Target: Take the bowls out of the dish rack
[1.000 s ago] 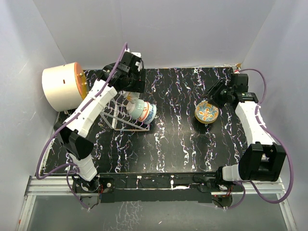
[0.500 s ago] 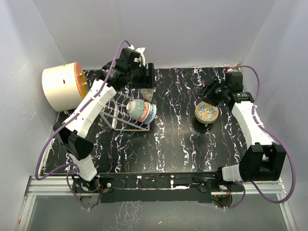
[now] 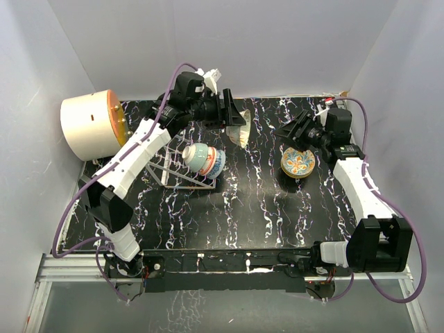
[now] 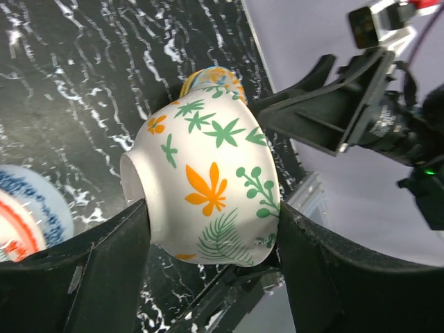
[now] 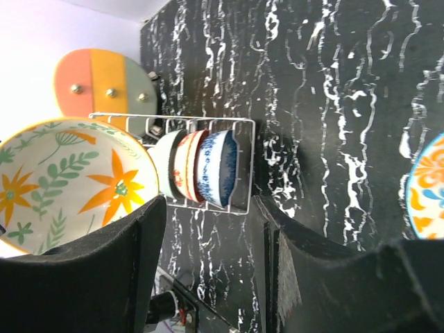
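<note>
**One up, three racked**

Top view: my left gripper (image 3: 234, 123) pinches a leaf-patterned bowl (image 3: 240, 137) above the table (image 3: 257, 208), beyond the dish rack (image 3: 179, 182). The right gripper (image 3: 297, 129) hovers beside the stacked bowls (image 3: 297, 162).

Left wrist: the left fingers (image 4: 90, 267) clamp the bowl's sides.

Right wrist: the right fingers (image 5: 104, 277) are spread and empty. Three bowls (image 5: 200, 166) stand on edge in the dish rack.

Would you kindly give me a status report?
Left tool shut on leaf-print bowl, clear of dish rack. Right tool open, empty. Three other bowls racked. Path unobstructed.

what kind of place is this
Probably a robot lab test cell: plain pale walls box in a black marbled table, two arms are bolted at its near edge, and a wire dish rack holds bowls.
</note>
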`<state>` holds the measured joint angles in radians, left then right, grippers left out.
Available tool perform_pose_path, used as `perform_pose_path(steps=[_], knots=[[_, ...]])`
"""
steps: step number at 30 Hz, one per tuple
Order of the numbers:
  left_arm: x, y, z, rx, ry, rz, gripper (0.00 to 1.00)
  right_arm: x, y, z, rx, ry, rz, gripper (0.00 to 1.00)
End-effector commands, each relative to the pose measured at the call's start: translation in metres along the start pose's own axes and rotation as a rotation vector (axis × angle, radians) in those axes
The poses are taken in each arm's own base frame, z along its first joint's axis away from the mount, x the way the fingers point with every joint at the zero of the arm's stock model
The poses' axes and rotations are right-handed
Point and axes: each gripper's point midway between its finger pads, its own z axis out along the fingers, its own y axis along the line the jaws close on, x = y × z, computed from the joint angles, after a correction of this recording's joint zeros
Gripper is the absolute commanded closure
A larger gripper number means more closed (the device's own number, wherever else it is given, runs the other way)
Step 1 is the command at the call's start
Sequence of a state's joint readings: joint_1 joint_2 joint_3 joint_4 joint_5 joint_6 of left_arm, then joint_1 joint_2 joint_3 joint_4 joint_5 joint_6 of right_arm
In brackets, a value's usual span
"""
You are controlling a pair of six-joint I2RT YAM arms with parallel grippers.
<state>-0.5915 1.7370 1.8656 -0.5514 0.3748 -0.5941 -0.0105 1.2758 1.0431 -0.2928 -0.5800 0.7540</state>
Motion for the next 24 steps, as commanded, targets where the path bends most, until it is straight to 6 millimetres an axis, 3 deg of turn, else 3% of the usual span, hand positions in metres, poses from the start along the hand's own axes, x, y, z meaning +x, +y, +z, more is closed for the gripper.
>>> perform_pose_path(steps=[1, 7, 11, 24], knots=[[-0.019, -0.061, -0.034, 0.232, -0.079, 0.005, 0.69, -0.014, 0.048, -0.009, -0.21, -0.046, -0.076, 0.46], [-0.011, -0.067, -0.032, 0.304, -0.06, -0.034, 0.69, -0.017, 0.064, -0.01, -0.284, -0.031, -0.121, 0.44], [-0.009, -0.072, -0.032, 0.345, -0.059, -0.06, 0.69, 0.0, 0.078, -0.003, -0.333, 0.025, -0.144, 0.43], [-0.007, -0.077, -0.036, 0.38, -0.06, -0.079, 0.69, 0.024, 0.087, 0.018, -0.344, 0.095, -0.156, 0.42]])
